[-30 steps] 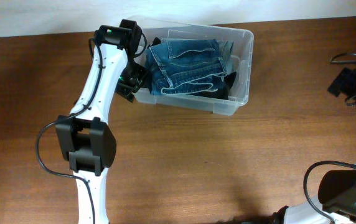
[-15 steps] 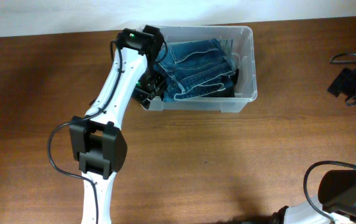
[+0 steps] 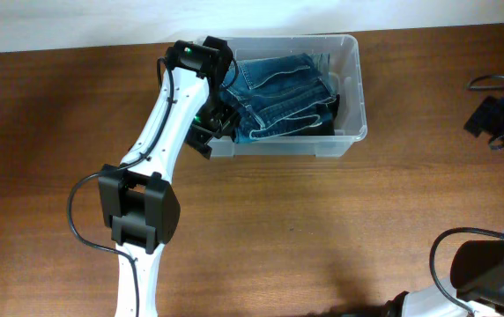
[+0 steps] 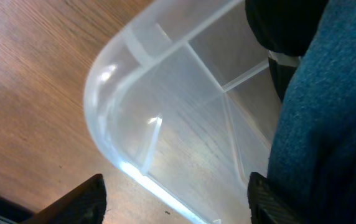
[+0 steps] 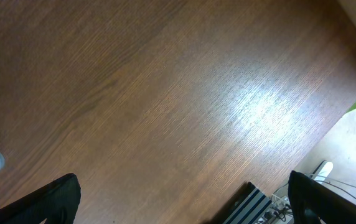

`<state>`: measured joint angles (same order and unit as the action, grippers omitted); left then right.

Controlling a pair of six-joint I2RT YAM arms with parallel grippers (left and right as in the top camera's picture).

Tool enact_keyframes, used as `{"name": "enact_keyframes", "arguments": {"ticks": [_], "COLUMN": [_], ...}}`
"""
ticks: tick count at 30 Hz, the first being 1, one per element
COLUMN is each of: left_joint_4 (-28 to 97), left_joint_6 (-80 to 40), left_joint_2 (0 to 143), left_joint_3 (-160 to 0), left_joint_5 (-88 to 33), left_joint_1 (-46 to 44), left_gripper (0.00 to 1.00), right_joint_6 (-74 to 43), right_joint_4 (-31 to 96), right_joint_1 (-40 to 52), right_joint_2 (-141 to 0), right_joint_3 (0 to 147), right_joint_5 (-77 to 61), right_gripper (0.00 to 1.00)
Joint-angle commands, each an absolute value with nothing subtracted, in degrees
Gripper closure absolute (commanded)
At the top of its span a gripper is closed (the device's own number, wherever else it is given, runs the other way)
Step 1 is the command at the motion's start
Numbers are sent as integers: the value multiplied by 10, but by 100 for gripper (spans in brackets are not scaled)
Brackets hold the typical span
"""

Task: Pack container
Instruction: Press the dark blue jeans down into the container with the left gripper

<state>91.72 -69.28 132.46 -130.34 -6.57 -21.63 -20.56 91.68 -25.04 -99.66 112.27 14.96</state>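
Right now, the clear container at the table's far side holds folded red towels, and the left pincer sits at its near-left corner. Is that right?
Not quite. The container holds folded blue jeans, not red towels; the overhead view shows it. The left pincer does sit at its near-left corner.

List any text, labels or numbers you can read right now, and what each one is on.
No text can be read in any view.
The clear plastic container: no legible label in the overhead or left wrist view.
The folded jeans inside it: stitching only, no brand tag visible.
The wooden table: plain wood grain, no print.
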Motion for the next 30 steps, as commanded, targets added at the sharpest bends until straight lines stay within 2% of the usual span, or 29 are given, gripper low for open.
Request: {"name": "enact_keyframes", "arguments": {"ticks": [1,13,18,20,23,24,27,30], "left_joint_4": [910,913,909,894,843,825,780,755], "left_joint_6": [-680,-663,-663,-644,-512,-463,-305,-163], "left_joint_2": [1331,1286,1239,1203,1183,1181,1180,1182], "left_joint_3": [-1302,-1302,-1302,-1302,-1302,-1302,-1302,-1302], "left_joint_5": [-113,-100,-51,1,10,3,-39,-63], "left_joint_1": [-219,-219,-220,-220,-223,-227,-244,-273], "left_gripper": [25,21,21,16,13,8,2,1], "right_joint_6": [-204,-204,-204,-204,-204,-204,-204,-204], "right_joint_4": [917,917,917,917,917,917,917,917], "right_joint_1": [-251,-251,-251,-251,-251,-251,-251,-251], "right_joint_2": [-1001,-1001,-1001,-1001,-1001,-1001,-1001,-1001], "right_joint_3": [1124,1124,1124,1124,1124,1124,1124,1124], "right_joint_5": [156,156,156,156,156,156,156,156], "right_gripper": [2,2,2,2,2,2,2,2]}}
